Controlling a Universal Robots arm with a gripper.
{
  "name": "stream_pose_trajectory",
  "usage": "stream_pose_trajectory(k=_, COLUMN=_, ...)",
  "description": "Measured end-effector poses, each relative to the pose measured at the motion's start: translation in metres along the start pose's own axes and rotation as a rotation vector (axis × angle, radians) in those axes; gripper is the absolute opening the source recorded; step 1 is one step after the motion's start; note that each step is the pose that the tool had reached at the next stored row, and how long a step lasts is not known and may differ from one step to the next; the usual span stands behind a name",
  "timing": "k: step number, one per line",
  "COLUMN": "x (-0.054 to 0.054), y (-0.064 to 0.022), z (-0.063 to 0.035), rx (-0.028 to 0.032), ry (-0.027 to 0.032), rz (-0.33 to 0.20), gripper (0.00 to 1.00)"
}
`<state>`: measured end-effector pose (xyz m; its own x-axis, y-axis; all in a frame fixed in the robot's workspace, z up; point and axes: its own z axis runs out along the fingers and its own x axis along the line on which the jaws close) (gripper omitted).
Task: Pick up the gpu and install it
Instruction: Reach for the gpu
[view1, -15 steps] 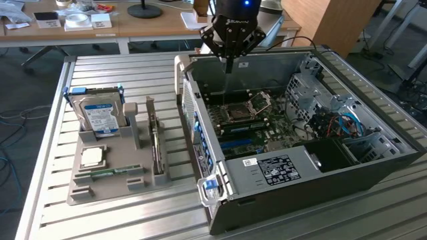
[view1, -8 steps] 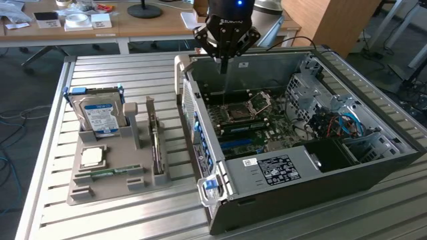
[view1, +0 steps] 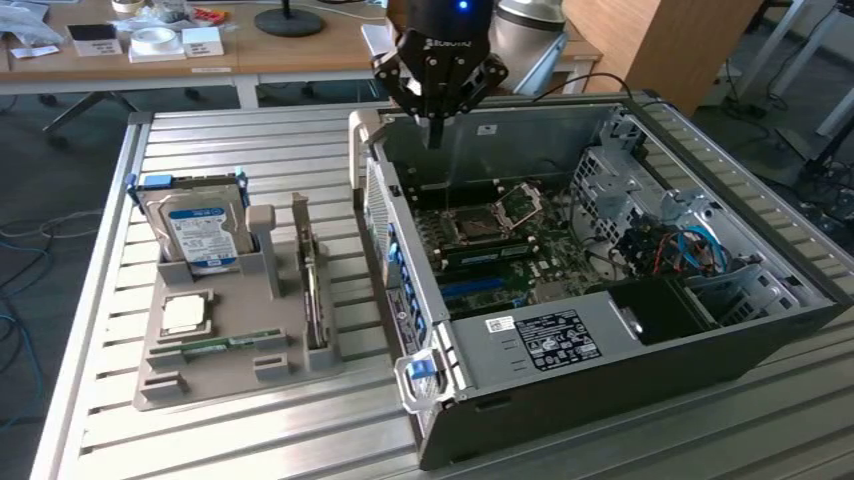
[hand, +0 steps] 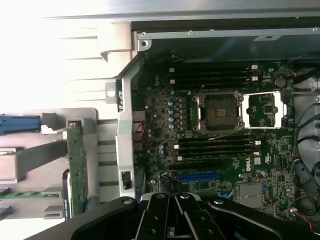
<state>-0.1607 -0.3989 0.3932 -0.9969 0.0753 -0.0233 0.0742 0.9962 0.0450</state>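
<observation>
Dark gpu (view1: 314, 290) well apart from fingers (view1: 434, 122)

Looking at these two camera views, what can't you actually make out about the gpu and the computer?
- gpu: exterior view, standing edge-on in the grey holder, so its faces and connector are hidden.
- motherboard: wrist view, the strip nearest the camera is covered by the tool.
- hard drive label: exterior view, print too small to read.
</observation>
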Motion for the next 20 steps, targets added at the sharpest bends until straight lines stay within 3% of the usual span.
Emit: stream_pose_trajectory(k=20, x=0.042, y=-0.0031, z=-0.0008, rx=0.0000, ry=0.0000, rz=0.000, gripper=0.11)
